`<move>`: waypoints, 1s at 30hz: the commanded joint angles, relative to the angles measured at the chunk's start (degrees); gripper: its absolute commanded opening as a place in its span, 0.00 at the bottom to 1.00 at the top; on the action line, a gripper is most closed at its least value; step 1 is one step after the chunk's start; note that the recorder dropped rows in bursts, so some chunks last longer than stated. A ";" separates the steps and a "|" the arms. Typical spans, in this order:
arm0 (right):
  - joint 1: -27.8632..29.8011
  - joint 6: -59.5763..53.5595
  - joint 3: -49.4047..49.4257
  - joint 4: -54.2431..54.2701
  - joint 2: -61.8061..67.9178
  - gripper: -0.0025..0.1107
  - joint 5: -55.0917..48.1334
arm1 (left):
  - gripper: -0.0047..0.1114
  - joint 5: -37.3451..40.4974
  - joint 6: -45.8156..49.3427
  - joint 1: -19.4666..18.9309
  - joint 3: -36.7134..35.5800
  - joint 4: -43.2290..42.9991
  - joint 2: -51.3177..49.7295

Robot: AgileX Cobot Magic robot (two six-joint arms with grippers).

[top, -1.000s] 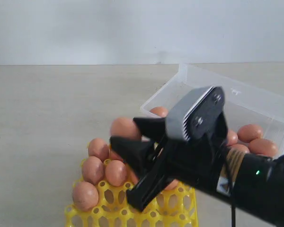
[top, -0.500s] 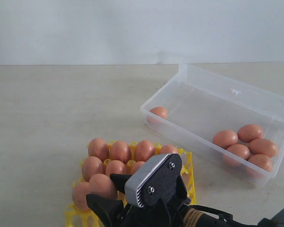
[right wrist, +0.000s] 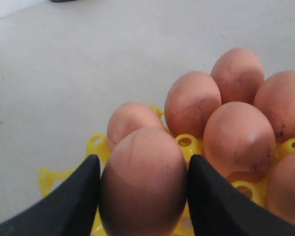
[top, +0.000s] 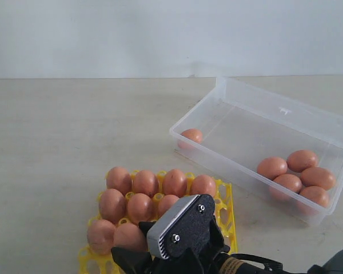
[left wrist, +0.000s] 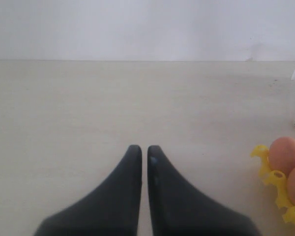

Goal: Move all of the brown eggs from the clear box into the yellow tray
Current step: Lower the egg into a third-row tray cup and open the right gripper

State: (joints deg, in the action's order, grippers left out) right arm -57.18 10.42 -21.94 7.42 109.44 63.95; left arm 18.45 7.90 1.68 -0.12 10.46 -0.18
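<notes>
1. Right gripper [right wrist: 142, 160] pinches one egg [right wrist: 142, 189] between its two black fingers [right wrist: 73, 201], one finger pressed on each side of the shell
2. You have that egg low at the third row of the tray [top: 230, 228], just beside the front-left egg [top: 102, 235]; you cannot tell whether it sits in a cup, since its underside is hidden
3. Left gripper [left wrist: 142, 155] has its fingers pressed together with only a hairline gap and nothing between them; it hangs over bare table [left wrist: 64, 108], with a corner of the tray and two eggs in sight nearby
4. Your tray lies at the front of the table in the exterior view: four eggs fill its back row [top: 160, 182] and four sit in the second row [top: 139, 206], packed shoulder to shoulder
5. Much of the tray's front is hidden from you behind the right gripper's body, so its cups there cannot be read
6. Your box [top: 286, 108] stands to the right of the tray and further back, apart from it, with its long side running away at an angle
7. Six eggs lie in the box: one alone in the near left corner [top: 191, 136], and five clustered at the right end [top: 302, 160], touching or nearly touching one another
</notes>
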 commanded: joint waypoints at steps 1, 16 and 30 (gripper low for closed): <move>-0.09 -0.52 -0.04 0.01 -0.04 0.02 0.16 | 0.08 -0.65 -0.39 0.25 0.12 0.45 0.18; -0.09 -0.28 -1.70 9.69 -0.23 0.02 6.02 | 0.08 -0.65 -0.39 0.25 0.12 0.45 0.18; 0.02 -0.94 -7.83 7.03 -0.28 0.02 6.02 | 0.08 -0.65 -0.39 0.25 0.12 0.45 0.18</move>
State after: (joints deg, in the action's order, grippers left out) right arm -57.18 9.91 -29.84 15.56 109.44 69.35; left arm 18.45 7.90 1.68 -0.12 10.46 -0.18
